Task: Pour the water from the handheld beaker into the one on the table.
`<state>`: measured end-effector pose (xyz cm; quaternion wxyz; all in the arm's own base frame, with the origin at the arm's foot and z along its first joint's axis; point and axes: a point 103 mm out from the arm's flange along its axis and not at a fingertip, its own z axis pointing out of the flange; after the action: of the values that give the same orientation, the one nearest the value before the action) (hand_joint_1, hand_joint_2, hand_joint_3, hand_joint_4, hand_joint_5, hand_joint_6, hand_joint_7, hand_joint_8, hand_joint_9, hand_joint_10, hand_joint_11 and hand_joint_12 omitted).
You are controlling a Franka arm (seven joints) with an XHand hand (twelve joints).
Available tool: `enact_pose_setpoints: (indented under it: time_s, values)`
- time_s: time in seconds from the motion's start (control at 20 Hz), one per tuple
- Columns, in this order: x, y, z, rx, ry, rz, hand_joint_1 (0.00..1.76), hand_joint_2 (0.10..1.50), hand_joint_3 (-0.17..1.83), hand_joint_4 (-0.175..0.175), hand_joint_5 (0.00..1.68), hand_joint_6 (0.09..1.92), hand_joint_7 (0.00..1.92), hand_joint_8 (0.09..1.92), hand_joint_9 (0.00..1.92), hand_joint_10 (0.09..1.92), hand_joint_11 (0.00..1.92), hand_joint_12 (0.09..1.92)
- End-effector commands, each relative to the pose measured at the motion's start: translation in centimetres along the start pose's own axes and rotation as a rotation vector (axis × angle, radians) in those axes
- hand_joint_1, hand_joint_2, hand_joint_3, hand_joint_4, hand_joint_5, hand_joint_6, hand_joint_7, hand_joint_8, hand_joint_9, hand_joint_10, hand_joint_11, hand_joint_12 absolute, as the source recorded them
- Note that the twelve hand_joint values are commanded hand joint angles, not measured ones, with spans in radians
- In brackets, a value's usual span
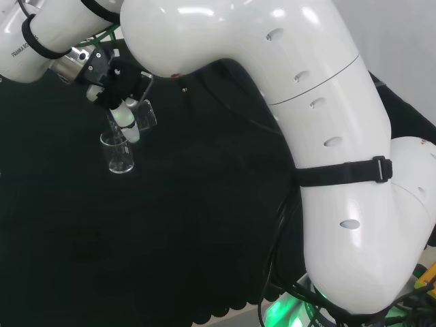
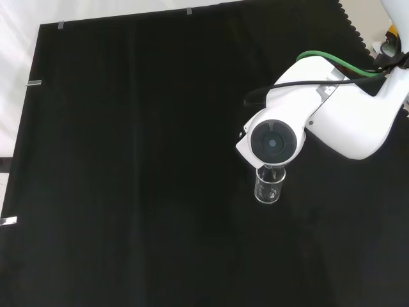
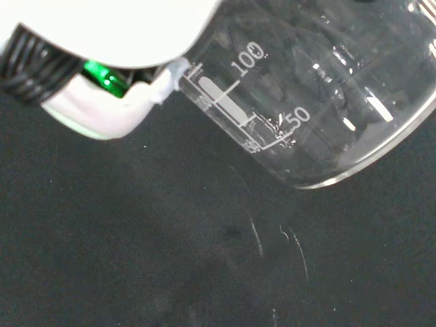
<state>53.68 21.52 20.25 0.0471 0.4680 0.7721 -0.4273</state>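
Observation:
In the head view the hand (image 1: 112, 76) hangs at the upper left, its fingers curled round a clear glass beaker (image 1: 144, 114) that is tilted over. Directly below it a second clear beaker (image 1: 120, 155) stands upright on the black cloth. The front view shows this standing beaker (image 2: 268, 187) just under the arm's white link with the round grey cap (image 2: 275, 143), which hides the hand. In the wrist view the held beaker (image 3: 327, 88) is close and slanted, with a white finger (image 3: 102, 119) pressed against its wall. I cannot tell how much water either beaker holds.
The arm's large white links (image 1: 306, 136) fill the right of the head view. Black cloth (image 2: 128, 160) stretches wide to the left of the beakers in the front view, with small metal clips (image 2: 34, 83) at its left edge. A green cable (image 2: 332, 59) runs along the arm.

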Motion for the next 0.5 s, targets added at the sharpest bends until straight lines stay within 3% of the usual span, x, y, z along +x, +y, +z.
enact_pose_setpoints:
  time_s: [0.05, 0.5]
  values:
    - [0.01, -0.05, -0.05, 0.003, -0.005, 0.003, 1.32, 0.72, 0.45, -0.175, 1.41, 0.3, 1.52, 0.14, 1.64, 0.09, 1.27, 0.75]
    - [0.02, -0.11, -0.15, 0.002, -0.007, 0.005, 1.32, 0.72, 0.45, -0.175, 1.41, 0.3, 1.51, 0.15, 1.64, 0.09, 1.27, 0.75]
